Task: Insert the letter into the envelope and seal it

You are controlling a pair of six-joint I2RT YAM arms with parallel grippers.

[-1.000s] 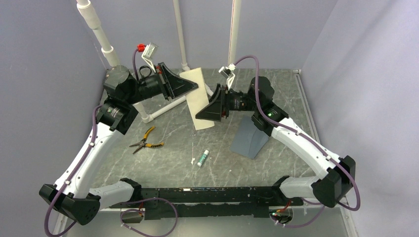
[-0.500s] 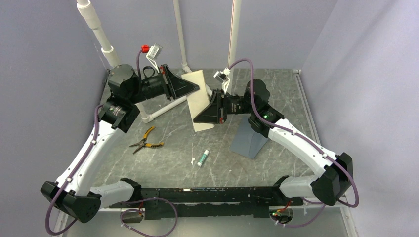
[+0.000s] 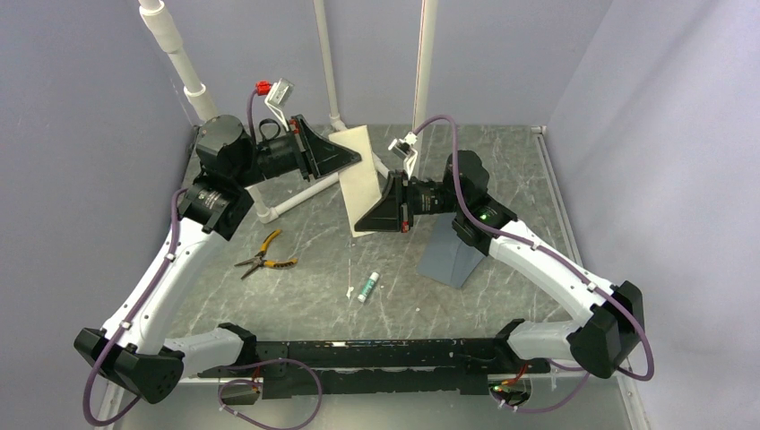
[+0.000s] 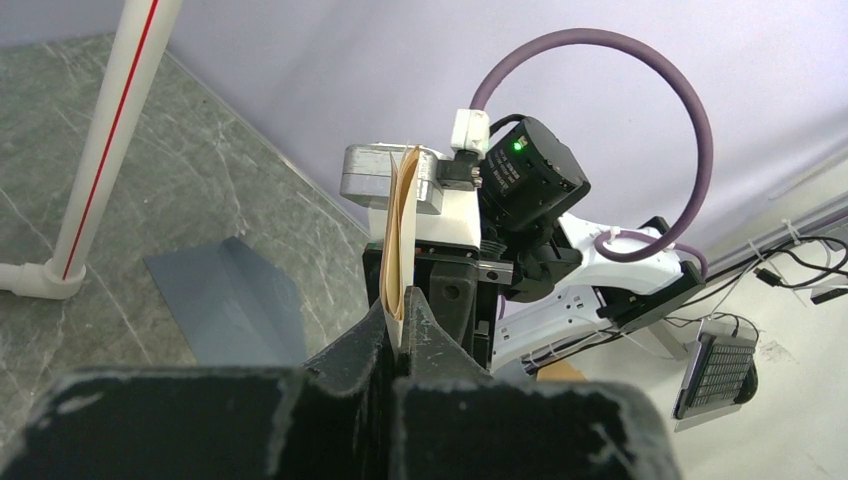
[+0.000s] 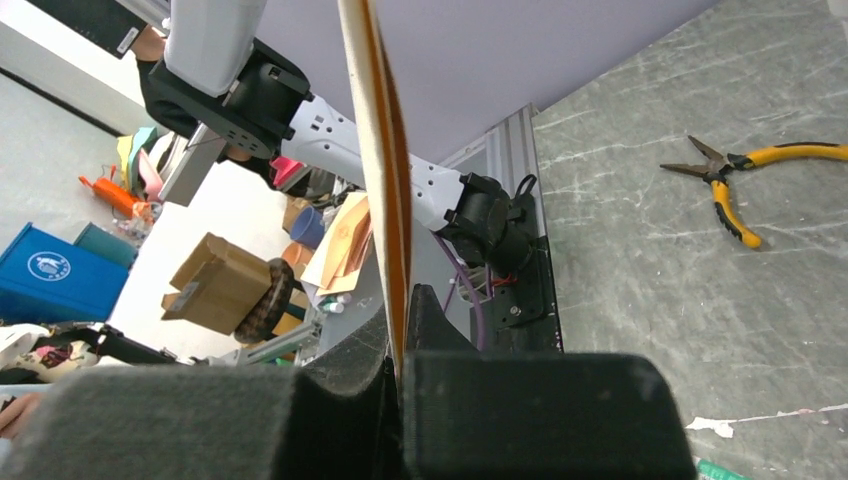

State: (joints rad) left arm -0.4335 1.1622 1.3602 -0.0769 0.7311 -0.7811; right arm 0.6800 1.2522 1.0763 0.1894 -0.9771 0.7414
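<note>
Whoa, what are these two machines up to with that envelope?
The two robot arms hold the envelope up in the air between them. The left arm's fingers are clamped on its upper part, and the right arm's fingers are shut on its lower end. The blue-grey letter lies on the table under the right arm; it is not in the envelope yet. Yellow-handled pliers and a small white-and-green tube lie untouched nearby.
</note>
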